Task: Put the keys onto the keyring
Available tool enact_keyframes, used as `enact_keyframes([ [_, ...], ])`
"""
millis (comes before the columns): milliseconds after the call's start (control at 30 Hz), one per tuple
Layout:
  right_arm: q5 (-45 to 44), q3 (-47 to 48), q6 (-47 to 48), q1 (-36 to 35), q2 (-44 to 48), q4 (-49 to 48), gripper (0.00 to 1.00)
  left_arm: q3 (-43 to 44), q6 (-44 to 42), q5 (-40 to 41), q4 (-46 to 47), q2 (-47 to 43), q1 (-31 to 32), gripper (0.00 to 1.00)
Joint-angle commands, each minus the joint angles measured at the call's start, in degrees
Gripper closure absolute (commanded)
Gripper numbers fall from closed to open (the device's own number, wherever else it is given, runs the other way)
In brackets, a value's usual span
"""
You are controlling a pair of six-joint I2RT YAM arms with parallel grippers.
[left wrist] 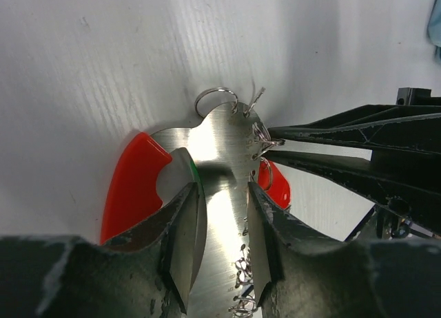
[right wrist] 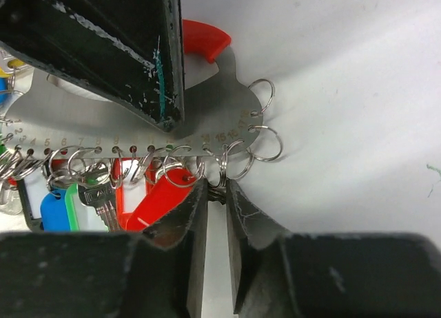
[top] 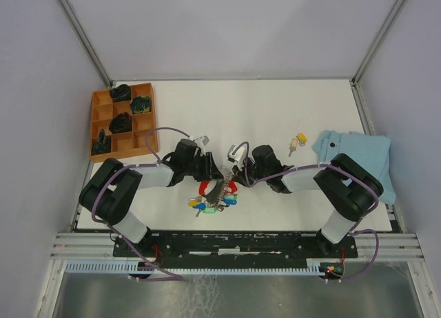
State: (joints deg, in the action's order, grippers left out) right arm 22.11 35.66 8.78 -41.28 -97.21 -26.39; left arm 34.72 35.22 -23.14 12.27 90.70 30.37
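The keyring (top: 216,188) sits near the middle of the white worktop (top: 275,104), toward its near edge, between the two arms, which meet over it. It is a brushed metal plate with a row of small numbered holes along one edge, a split ring through most of them, and a curved red strap behind it. The keys (right wrist: 89,201) hang in a bunch from rings at one end of that row; blue, green and red tags show in the right wrist view, and the top view adds a yellow one. The left gripper (left wrist: 222,188) comes in along the plate, its jaws partly closed with one finger against each side of the plate's narrow part, holding it. The right gripper (right wrist: 217,186) meets the ringed edge from the opposite side. Its jaws stand narrow, with one small ring (right wrist: 218,172) edge-on between the tips; whether they pinch that ring or only flank it cannot be told. Several rings toward the plate's rounded end carry nothing. Two loose yellow-tagged keys lie well apart to the right, near a folded blue cloth (top: 362,156). An orange compartment tray (top: 112,122) holding dark objects sits at the far left corner.
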Motion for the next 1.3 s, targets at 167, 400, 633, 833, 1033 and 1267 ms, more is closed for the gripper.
enact_keyframes([
  [167,-2.7,1.9,-2.3,-0.3,10.5,10.7,0.58,3.0,-5.9,-1.6,-1.6,2.6,0.2,0.6],
  [400,-2.6,7.3,-4.9,-0.3,10.7,19.1,0.58,3.1,-8.8,0.1,-2.9,2.2,0.1,0.6],
  [633,-2.9,14.1,-10.9,-0.3,5.8,26.5,0.67,2.4,-9.4,-0.8,-2.7,2.8,0.1,0.61],
  [833,-3.0,14.8,-14.6,-0.5,3.0,28.6,0.68,2.3,-9.6,-1.0,-2.7,3.0,0.2,0.61],
  [1033,-2.5,15.6,-16.0,-0.5,0.0,28.3,0.68,2.4,-9.6,-1.2,-2.7,3.7,0.2,0.62],
  [1267,-4.5,15.3,-15.7,-0.5,-0.7,26.2,0.67,2.5,-9.6,-1.6,-2.7,4.0,0.4,0.62],
])
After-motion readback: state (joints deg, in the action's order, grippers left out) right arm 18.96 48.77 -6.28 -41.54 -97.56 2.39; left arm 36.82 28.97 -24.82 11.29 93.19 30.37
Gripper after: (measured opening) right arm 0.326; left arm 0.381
